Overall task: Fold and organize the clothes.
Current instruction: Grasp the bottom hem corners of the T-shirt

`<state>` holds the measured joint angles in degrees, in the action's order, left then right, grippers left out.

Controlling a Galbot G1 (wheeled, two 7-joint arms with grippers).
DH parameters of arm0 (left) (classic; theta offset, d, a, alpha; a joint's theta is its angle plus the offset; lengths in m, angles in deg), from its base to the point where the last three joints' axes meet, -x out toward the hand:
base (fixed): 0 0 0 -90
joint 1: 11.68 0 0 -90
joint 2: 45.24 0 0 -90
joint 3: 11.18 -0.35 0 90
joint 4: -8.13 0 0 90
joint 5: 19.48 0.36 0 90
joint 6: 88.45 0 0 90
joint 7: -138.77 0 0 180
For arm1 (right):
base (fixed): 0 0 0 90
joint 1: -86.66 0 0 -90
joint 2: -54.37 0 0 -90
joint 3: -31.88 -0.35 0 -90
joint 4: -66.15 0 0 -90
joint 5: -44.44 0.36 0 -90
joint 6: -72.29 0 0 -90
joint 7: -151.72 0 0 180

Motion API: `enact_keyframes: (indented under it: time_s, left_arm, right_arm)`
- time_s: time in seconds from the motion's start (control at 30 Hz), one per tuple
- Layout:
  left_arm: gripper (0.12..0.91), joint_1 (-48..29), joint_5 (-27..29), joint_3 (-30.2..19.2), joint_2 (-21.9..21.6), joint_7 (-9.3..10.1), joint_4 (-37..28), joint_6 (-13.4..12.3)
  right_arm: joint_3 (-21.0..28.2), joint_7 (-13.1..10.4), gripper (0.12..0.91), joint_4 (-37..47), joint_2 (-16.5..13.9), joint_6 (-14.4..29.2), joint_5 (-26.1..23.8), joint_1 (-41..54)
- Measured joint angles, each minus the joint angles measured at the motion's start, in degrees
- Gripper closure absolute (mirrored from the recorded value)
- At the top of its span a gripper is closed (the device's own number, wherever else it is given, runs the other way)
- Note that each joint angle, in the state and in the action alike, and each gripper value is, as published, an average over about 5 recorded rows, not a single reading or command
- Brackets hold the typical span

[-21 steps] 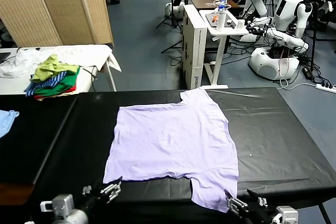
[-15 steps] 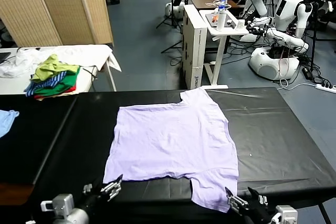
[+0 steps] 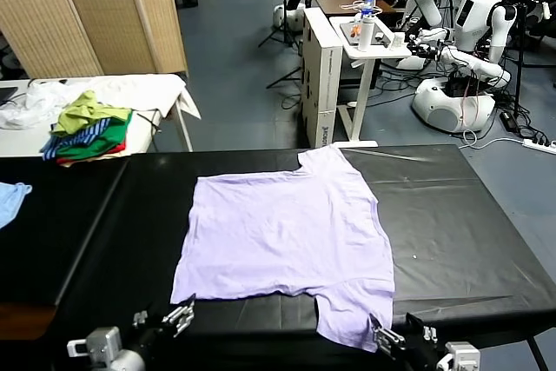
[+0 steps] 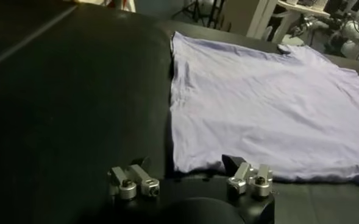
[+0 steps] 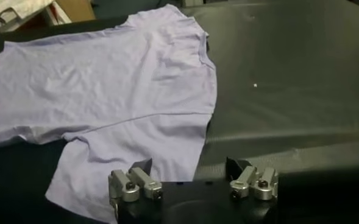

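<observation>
Lavender T-shirt (image 3: 287,245) lies spread flat on the black table (image 3: 460,232) in the head view, both grippers low at the near edge. Left wrist view adds detail: left gripper (image 4: 191,176) fingers apart, empty, just short of the hem. Right wrist view: right gripper (image 5: 191,176) fingers apart, empty, beside the near sleeve.

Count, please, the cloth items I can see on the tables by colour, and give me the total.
Pale lavender T-shirt, spread flat on the black table: 1
Light blue cloth, at the black table's left edge: 1
Green, blue and red heap of garments, on the white table behind: 1 heap; separate pieces cannot be counted
White cloth beside the heap: 1
Total: 4
</observation>
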<state>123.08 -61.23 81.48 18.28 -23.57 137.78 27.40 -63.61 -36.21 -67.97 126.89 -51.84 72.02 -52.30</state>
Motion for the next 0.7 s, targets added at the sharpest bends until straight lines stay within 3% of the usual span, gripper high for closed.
enact_keyframes:
  time_s: [0.07,0.17,0.43,0.7]
  left_arm:
    - [0.82,0.06,0.11,-0.09,0.08,0.01,-0.03,-0.02]
    - [0.882,0.06,0.33,-0.25,0.24,-0.08,-0.2,-0.04]
    - [0.883,1.06,1.64,-0.31,0.47,0.06,0.4,-0.33]
    - [0.883,4.89,3.36,0.23,1.57,1.9,4.32,-0.79]
  right_arm:
    - [0.11,-0.09,0.878,-0.16,0.07,0.04,-0.01,-0.21]
    - [0.03,-0.5,0.886,-0.96,0.24,0.03,0.02,-0.91]
    - [-1.14,-2.36,0.886,-5.83,0.85,-1.29,-0.43,-5.47]
    - [-1.75,-2.85,0.886,-8.12,1.21,-1.07,-0.54,-8.45]
